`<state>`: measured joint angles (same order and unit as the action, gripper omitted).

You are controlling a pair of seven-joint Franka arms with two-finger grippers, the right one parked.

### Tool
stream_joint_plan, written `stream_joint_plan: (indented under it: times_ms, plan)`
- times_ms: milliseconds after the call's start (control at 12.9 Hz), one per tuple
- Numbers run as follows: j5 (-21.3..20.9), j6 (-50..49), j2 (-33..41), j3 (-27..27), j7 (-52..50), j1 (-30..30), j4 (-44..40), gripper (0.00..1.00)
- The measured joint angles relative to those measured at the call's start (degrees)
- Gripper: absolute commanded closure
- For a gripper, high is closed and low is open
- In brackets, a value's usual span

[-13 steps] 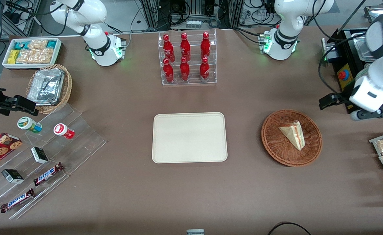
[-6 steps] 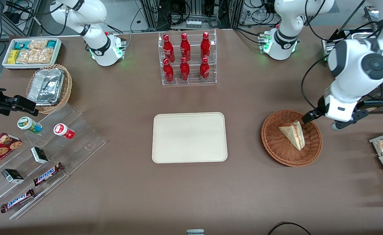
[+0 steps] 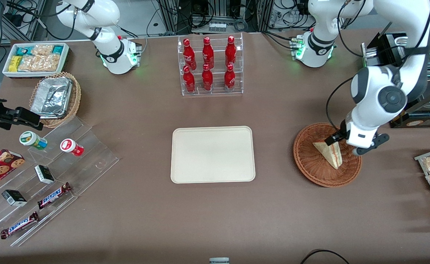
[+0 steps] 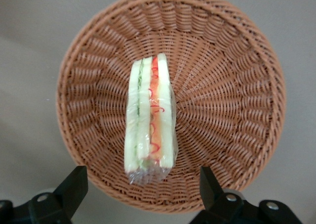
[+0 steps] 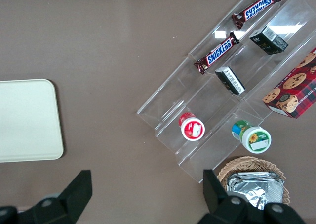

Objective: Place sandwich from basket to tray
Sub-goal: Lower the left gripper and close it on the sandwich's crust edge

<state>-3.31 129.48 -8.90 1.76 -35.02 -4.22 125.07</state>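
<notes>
Brown tabletop carries the cream tray [image 3: 212,154] at the frame's centre, bare. At centre right the wicker basket [image 3: 310,161] holds the wrapped sandwich [image 3: 330,152], standing on edge. Above it hovers the gripper [image 4: 140,192], fingers [image 4: 74,184] spread wide, touching nothing.

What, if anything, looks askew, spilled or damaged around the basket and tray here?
Nothing stands out. The sandwich lies wrapped and intact in the basket, the tray sits bare and square on the table, and the claw hangs open above the basket, its fingers either side of the sandwich's end.
</notes>
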Motion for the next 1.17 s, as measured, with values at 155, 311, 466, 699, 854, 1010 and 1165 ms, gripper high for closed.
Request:
stream_joint_plan:
  times_ms: [155,311,466,699,854,1010,1165]
  plan:
    - [-0.04,0.44,-2.0,-0.02,0.0,-0.01,-0.03,0.0]
    - [-0.07,1.64,-3.53,-0.03,0.0,-0.01,-0.04,0.0]
    - [-0.12,2.35,-4.64,-0.07,0.0,-0.01,-0.05,0.04]
    - [-0.16,4.0,-6.09,-0.2,-0.01,0.12,-0.06,0.42]
    - [-0.19,4.53,-6.92,-0.35,-0.01,0.25,-0.1,0.86]
    - [-0.21,4.61,-7.35,-0.46,-0.04,0.31,-0.16,1.0]
    - [-0.21,4.61,-7.39,-0.48,-0.16,0.31,-0.46,1.0]
